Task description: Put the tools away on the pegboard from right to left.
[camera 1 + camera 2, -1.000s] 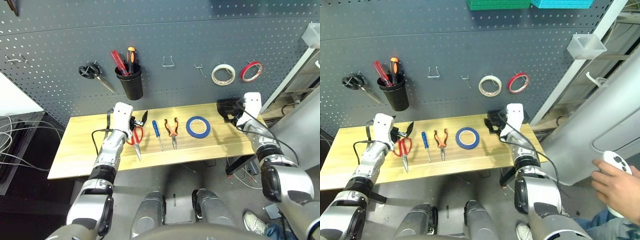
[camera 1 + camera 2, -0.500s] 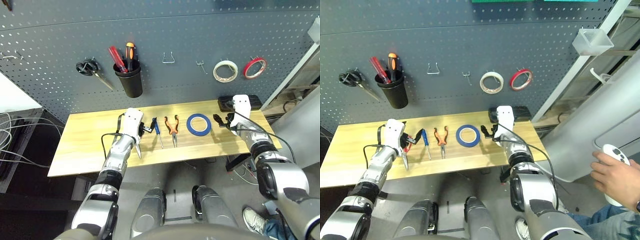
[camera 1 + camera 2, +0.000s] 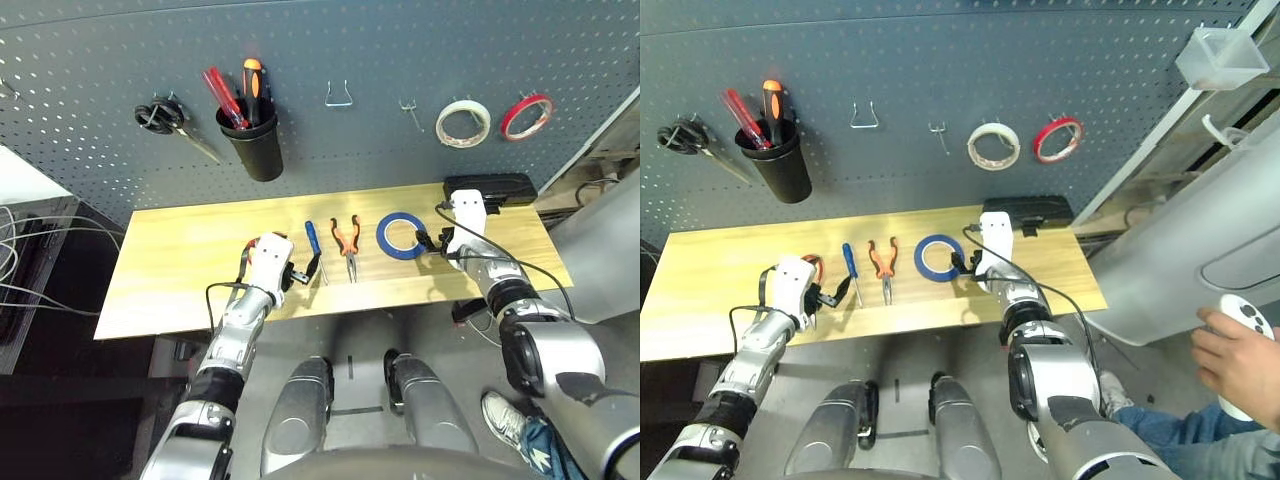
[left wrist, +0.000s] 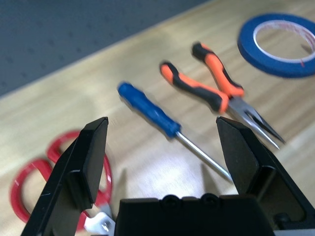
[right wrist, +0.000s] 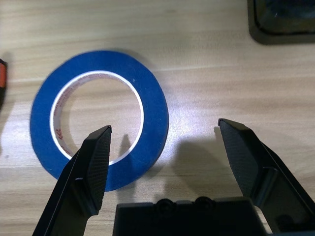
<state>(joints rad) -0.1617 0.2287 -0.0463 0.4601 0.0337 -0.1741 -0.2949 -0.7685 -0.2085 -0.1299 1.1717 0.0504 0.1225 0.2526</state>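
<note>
A pale wooden tabletop (image 3: 180, 265) sits in front of a large dark grey pegboard (image 3: 400, 40) dotted w/ small holes. Four tools lie in a row on the wood. From the robot's right: a flat blue tape ring (image 3: 401, 234), orange-and-black-handled pliers (image 3: 346, 238), a small blue-handled screwdriver (image 3: 313, 243), and red-handled scissors (image 4: 34, 167) (mostly hidden under the left arm in the head views).

The right gripper (image 5: 165, 162) has its two black fingers spread wide, holding nothing; one finger is over the tape ring's edge, the other over bare wood beside it. The left gripper (image 4: 165, 162) is also spread wide and empty, low over the table, w/ the screwdriver and scissors ahead of it.

On the pegboard: black-handled scissors (image 3: 165, 122), a black cup (image 3: 253, 148) w/ red and orange handles in it, bare metal hooks (image 3: 339, 96), a white tape ring (image 3: 463, 123) and a red tape ring (image 3: 527, 116). A black box (image 3: 490, 189) rests at the table's rear right corner.
</note>
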